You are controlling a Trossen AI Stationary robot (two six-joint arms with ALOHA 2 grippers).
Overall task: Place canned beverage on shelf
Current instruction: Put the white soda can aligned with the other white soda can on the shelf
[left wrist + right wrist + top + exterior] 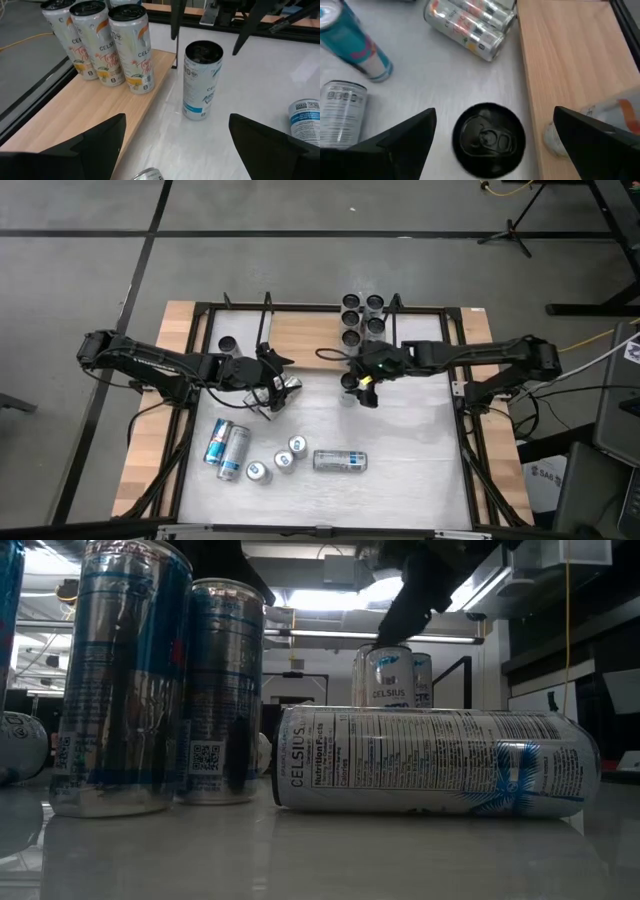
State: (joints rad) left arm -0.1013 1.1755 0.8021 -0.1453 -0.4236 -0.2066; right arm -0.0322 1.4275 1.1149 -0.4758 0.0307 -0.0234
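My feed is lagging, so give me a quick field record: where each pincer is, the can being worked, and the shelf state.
right pincer: open, above the upright can, fingers either side of it
target can: upright on the white table, beside the shelf edge, not on it
shelf: wooden board, several cans upright at its far end
left pincer: open, over the table left of the target can
loose cans: more on the table, several lying on their sides
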